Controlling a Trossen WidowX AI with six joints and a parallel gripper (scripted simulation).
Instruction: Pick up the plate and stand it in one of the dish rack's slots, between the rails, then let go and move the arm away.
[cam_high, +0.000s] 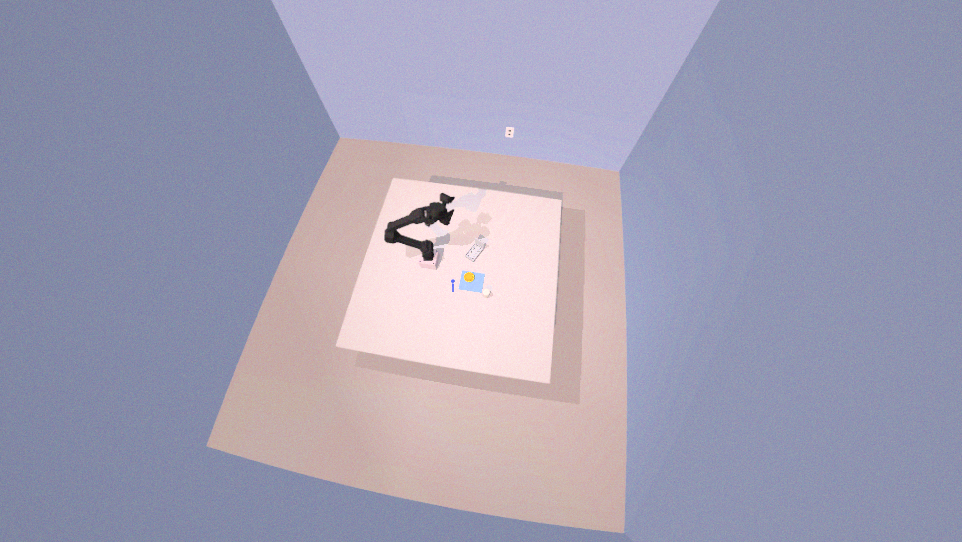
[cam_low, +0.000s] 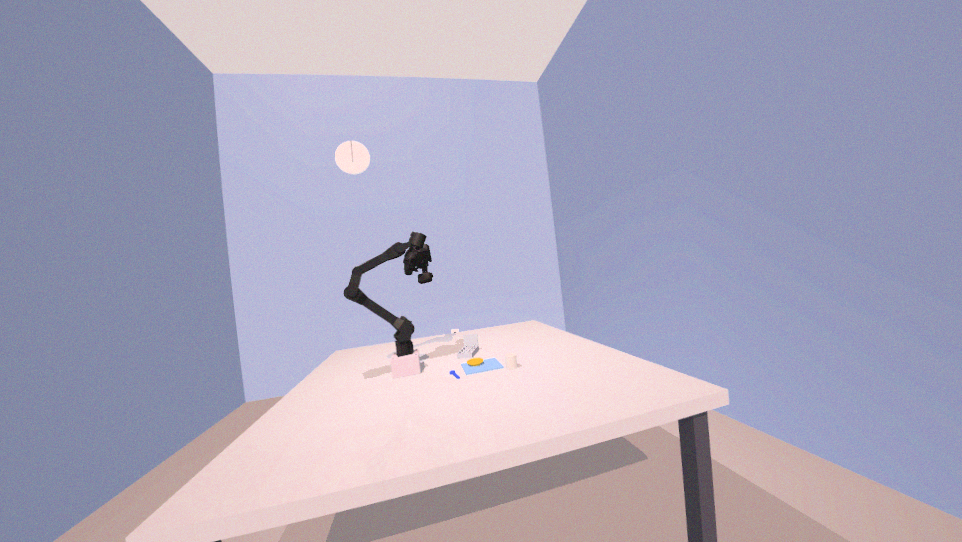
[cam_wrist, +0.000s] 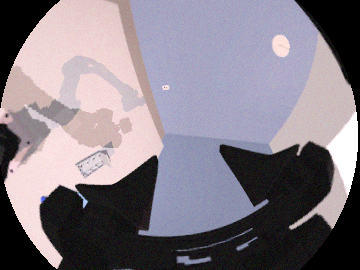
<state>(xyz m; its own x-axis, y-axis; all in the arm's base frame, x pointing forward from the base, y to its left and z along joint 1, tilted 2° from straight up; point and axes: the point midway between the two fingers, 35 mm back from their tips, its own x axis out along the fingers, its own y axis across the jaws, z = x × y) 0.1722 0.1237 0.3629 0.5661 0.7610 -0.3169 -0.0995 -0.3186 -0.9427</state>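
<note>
The plate, a small orange-yellow disc (cam_high: 469, 277) (cam_low: 475, 362), lies flat on a light blue mat (cam_high: 473, 287) (cam_low: 490, 367). The dish rack (cam_high: 475, 251) (cam_low: 467, 348) (cam_wrist: 93, 164) is whitish-grey with dark slots and a raised part at one end. It stands on the table beside the mat, and no plate shows in it. My gripper (cam_high: 453, 205) (cam_low: 417, 273) (cam_wrist: 190, 153) is open and empty, high above the table and well away from plate and rack. The plate does not show in the wrist view.
A cream cup (cam_high: 486, 292) (cam_low: 511, 361) stands at the mat's corner. A small blue spoon-like thing (cam_high: 453, 286) (cam_low: 455, 374) lies on the mat's other side. The arm's pink base block (cam_high: 428, 263) (cam_low: 405, 364) stands on the table, left of the rack.
</note>
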